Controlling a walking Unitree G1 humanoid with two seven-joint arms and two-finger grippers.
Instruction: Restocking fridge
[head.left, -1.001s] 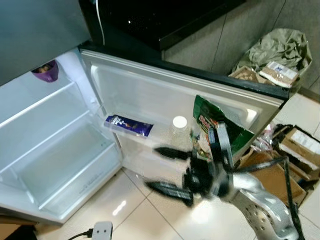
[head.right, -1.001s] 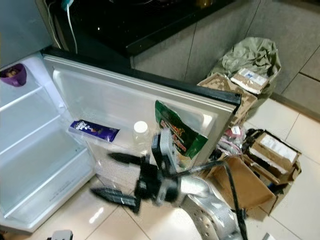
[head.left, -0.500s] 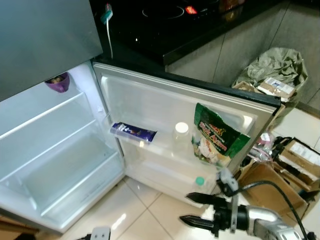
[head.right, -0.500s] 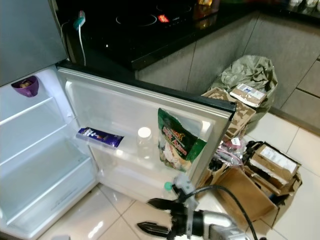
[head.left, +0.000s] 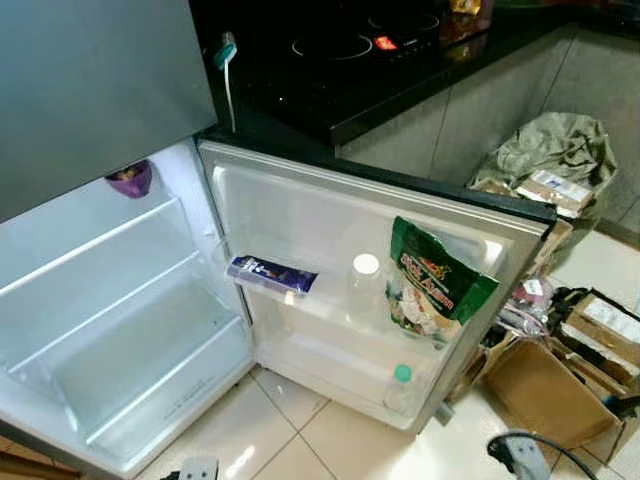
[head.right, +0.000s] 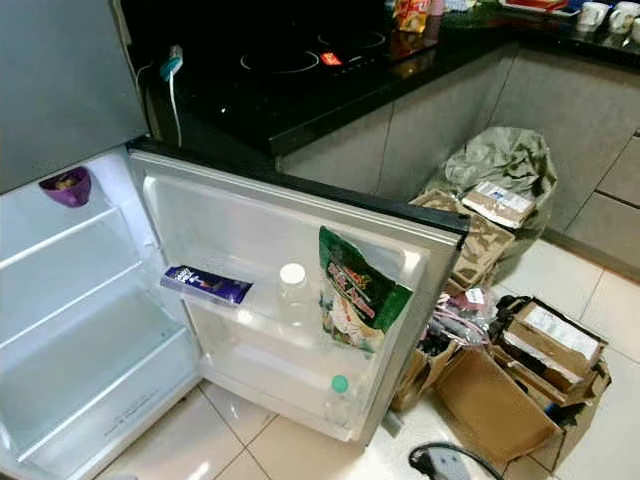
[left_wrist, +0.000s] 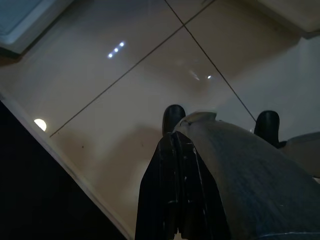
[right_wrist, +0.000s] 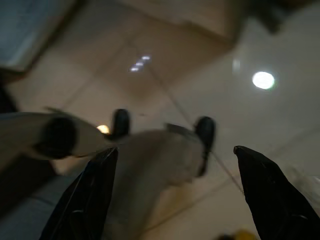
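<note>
My right hand (right_wrist: 175, 195) hangs spread and empty over the floor; my left hand (left_wrist: 172, 195) hangs pressed together. Ahead, the fridge door (head.left: 330, 215) holds a green snack bag (head.left: 432, 290), bottles and a chocolate bar (head.left: 270, 274); the shelves (head.left: 110, 320) look largely unstocked.

- The fridge door (head.right: 250, 215) stood swung wide open, beside the white compartment with its bare shelves (head.right: 70, 300).
- A purple bowl (head.right: 66, 186) sat at the top right of the compartment.
- On the door's upper rack lay a blue packet (head.right: 206, 285), a white-capped bottle (head.right: 293, 292) and a green snack bag (head.right: 352, 292).
- A green-capped bottle (head.right: 339, 400) stood in the lower door rack.
- Open cardboard boxes (head.right: 520, 385) sat on the tile floor (head.right: 250, 445), near a full bin bag (head.right: 500, 165).
</note>
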